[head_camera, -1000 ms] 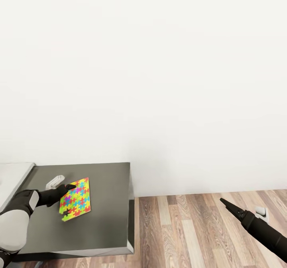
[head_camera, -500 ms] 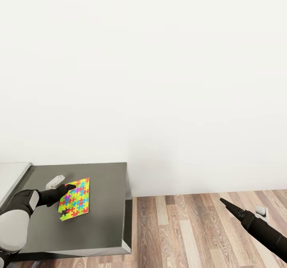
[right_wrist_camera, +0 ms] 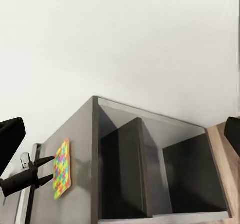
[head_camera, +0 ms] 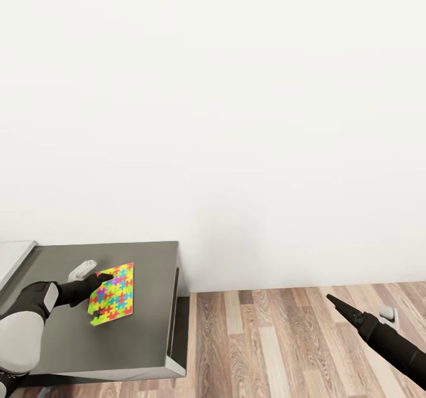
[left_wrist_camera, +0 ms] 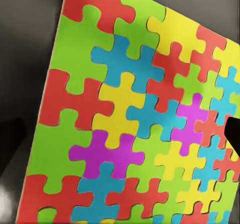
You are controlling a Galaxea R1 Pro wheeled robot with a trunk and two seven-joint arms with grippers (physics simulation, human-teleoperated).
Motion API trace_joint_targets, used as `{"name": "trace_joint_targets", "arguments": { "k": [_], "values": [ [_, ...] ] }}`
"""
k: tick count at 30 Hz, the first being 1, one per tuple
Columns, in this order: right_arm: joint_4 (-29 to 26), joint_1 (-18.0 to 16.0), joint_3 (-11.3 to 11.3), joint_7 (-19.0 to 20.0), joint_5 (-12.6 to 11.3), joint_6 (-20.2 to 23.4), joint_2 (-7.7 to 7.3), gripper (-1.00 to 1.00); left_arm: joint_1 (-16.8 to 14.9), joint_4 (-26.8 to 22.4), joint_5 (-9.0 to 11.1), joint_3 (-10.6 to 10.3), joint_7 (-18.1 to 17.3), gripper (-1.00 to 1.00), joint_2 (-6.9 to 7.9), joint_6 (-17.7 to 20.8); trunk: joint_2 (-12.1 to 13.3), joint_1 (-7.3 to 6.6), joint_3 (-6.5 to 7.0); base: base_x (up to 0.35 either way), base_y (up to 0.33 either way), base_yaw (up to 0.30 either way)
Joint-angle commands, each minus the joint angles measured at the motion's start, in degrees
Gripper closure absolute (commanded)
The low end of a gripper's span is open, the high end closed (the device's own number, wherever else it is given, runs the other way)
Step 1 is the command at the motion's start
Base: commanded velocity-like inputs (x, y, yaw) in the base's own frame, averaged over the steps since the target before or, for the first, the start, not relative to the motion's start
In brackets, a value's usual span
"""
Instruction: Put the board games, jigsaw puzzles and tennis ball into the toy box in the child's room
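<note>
A jigsaw puzzle (head_camera: 112, 294), a thin slab of yellow, pink, green and blue pieces, is tilted over the dark grey end section of the table (head_camera: 151, 327). My left gripper's fingers stand wide apart, with the puzzle's broad face across their tips. The left wrist view shows the same puzzle (left_wrist_camera: 135, 119) close up. From the right wrist view, the left gripper (right_wrist_camera: 49, 169) holds the puzzle (right_wrist_camera: 62, 168) above the table's end (right_wrist_camera: 80, 149). My right gripper (head_camera: 329, 297) hangs over the wooden floor, far right of the table, and its fingers (right_wrist_camera: 10, 136) stand wide apart, open and empty.
A plain white wall (head_camera: 236, 119) stands behind the table. Wooden floor (head_camera: 278, 339) stretches to the right of it. The table's end has two dark open compartments (right_wrist_camera: 150, 174). A strip of the pale grey tabletop (head_camera: 12, 259) shows at the far left.
The whole picture has shifted: the table has slid left in view, so the camera moved. The puzzle stays in my left gripper at the same place in the picture. The right arm holds its pose.
</note>
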Motion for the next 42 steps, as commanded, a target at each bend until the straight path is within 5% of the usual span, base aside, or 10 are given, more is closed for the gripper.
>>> {"name": "trace_joint_targets", "arguments": {
  "k": [1, 42],
  "values": [
    [0.0, 0.0, 0.0, 0.1, -0.1, 0.3, -0.02, -1.00, 0.0, 1.4, -1.0, 0.4, -0.4, -1.00, -0.07, 0.3, -0.1, 0.04, -0.10, 0.000, -0.100, 0.000],
    [0.0, 0.0, 0.0, 0.1, -0.1, 0.3, -0.06, -1.00, -0.1, 1.4, -1.0, 0.4, -0.4, -1.00, -0.08, 0.3, -0.1, 0.04, -0.10, 0.000, -0.143, 0.000]
  ]
}}
